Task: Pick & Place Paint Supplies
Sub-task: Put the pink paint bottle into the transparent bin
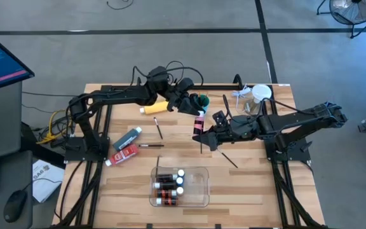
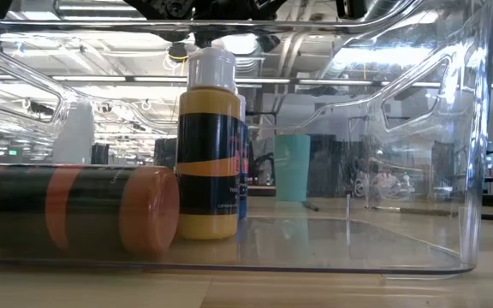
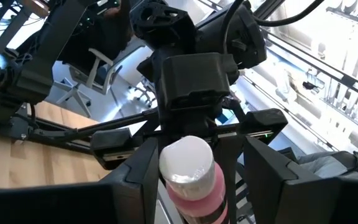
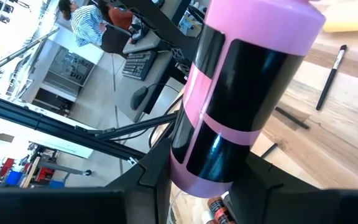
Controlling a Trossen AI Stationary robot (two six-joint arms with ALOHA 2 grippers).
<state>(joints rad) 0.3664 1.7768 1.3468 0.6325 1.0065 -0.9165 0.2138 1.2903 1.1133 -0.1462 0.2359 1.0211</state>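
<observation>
A pink bottle point(image 1: 199, 124) with a black label and a white cap point(image 3: 187, 163) hangs in the air over the middle of the table, tilted. My right gripper point(image 1: 202, 135) comes in from the table's right and is shut on the bottle's base end. My left gripper point(image 1: 194, 109) reaches in from the far left. Its fingers point(image 3: 143, 177) stand open on either side of the cap end, with a gap showing beside the cap on one side. On the table lie a yellow bottle point(image 1: 154, 108), a blue tube point(image 1: 127, 137), a red tube point(image 1: 124, 154) and thin brushes point(image 1: 159, 127). My left gripper stands around the bottle's cap end point(image 3: 194, 193); whether a finger touches it I cannot tell. My right gripper pinches the bottle's base end point(image 4: 197, 168) between its two fingers point(image 4: 151, 177), coming from the table's right and slanting a little downward. The bottle is lifted clear and runs on away from the fingers, cap end toward the left gripper.
A clear tray point(image 1: 203, 175) near the front edge holds several small bottles. A teal cup point(image 1: 202, 100) stands just behind the left gripper. Another brush point(image 1: 229, 159) lies right of the tray. White clutter point(image 1: 259, 94) sits at the far right corner.
</observation>
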